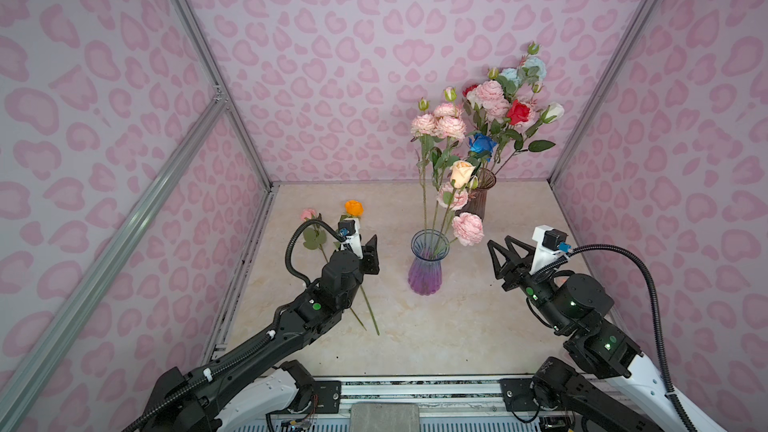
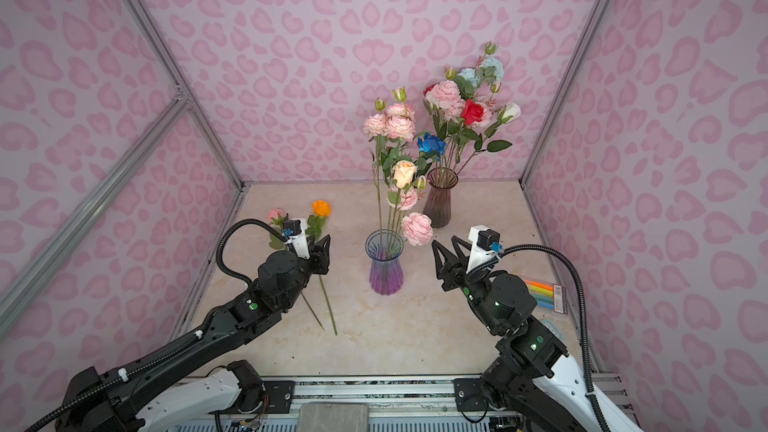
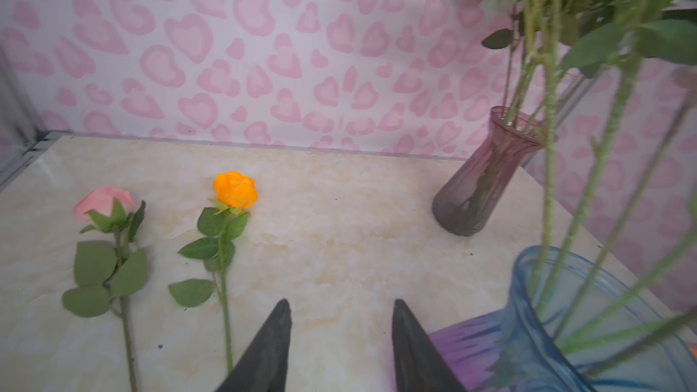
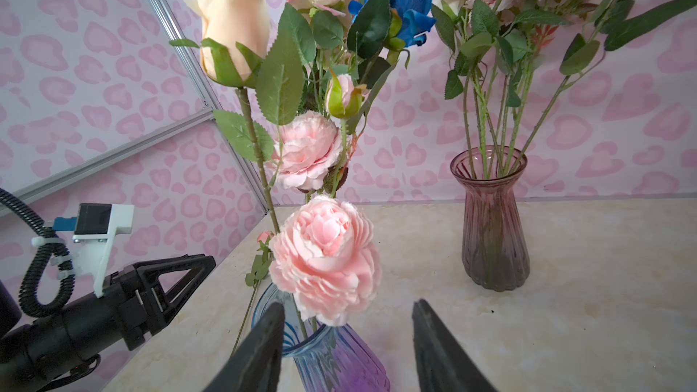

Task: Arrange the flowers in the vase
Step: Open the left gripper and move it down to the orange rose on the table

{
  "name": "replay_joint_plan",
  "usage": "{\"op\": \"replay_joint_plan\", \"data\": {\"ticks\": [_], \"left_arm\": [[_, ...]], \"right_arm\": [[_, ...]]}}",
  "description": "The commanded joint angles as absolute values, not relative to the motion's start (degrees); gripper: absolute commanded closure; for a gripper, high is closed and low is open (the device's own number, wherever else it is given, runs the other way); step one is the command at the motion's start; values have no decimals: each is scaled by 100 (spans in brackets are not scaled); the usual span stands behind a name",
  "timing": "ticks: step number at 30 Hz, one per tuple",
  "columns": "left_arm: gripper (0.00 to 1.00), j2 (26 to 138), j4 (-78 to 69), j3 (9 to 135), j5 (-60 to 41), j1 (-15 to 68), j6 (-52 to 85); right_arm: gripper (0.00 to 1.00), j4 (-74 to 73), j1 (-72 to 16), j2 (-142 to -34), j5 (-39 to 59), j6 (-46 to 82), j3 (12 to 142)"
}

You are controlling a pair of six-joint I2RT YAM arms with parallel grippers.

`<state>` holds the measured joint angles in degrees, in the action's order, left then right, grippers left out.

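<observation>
No writing, brand or number is legible. Print on the clear packet of coloured pens [image 2: 543, 293], at the right edge, is too small to read.

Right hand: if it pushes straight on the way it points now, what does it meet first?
Probably the large pink peony head drooping beside the blue-to-purple glass vase, dead ahead of the right hand; how far off is unclear.
</observation>
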<state>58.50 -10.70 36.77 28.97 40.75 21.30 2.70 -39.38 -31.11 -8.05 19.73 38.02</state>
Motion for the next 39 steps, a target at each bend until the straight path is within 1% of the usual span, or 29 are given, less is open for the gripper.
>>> {"op": "replay_joint_plan", "data": {"ticks": [1,5,8,10,13,16,19,23,24,26,27,30,33,34,39], "left_arm": [[55,6058,-700,3713,3401,3907,2651],[48,6674,-2,4108,3134,3434,3114],[47,7502,775,4667,2623,2892,3496],[49,8145,1167,5074,2243,2609,3621],[52,9036,1406,5541,1846,2417,3581],[56,9844,1726,6066,1824,2331,3525],[60,10322,1890,6342,1924,2285,3579],[63,10643,2037,6457,1940,2229,3769],[67,10713,2039,6479,1828,2200,3779],[69,10832,2040,6519,1703,2186,3751],[72,10904,2054,6559,1660,2180,3713],[78,11008,2064,6614,1596,2171,3656],[94,10985,2014,6573,1593,2162,3617],[97,10918,1998,6537,1594,2162,3598],[97,10078,1901,6340,1597,2162,3491]], "right_arm": [[45,136,-3942,-3079,-773,1925,3762],[45,192,-3944,-3034,-807,1905,3779],[45,176,-3938,-3004,-848,1910,3737],[45,175,-3942,-3006,-844,1923,3718],[45,184,-3943,-3001,-857,1914,3700],[45,209,-3942,-2965,-879,1885,3709],[45,257,-3938,-2912,-913,1859,3705],[45,276,-3942,-2884,-958,1836,3665],[45,268,-3942,-2886,-967,1837,3654],[45,256,-3942,-2898,-967,1820,3639],[45,238,-3933,-2904,-970,1819,3640],[45,202,-3934,-2936,-917,1828,3650],[46,207,-3940,-2953,-903,1853,3656],[46,210,-3941,-2956,-897,1859,3663],[45,277,-3939,-2945,-901,1871,3735]]}}
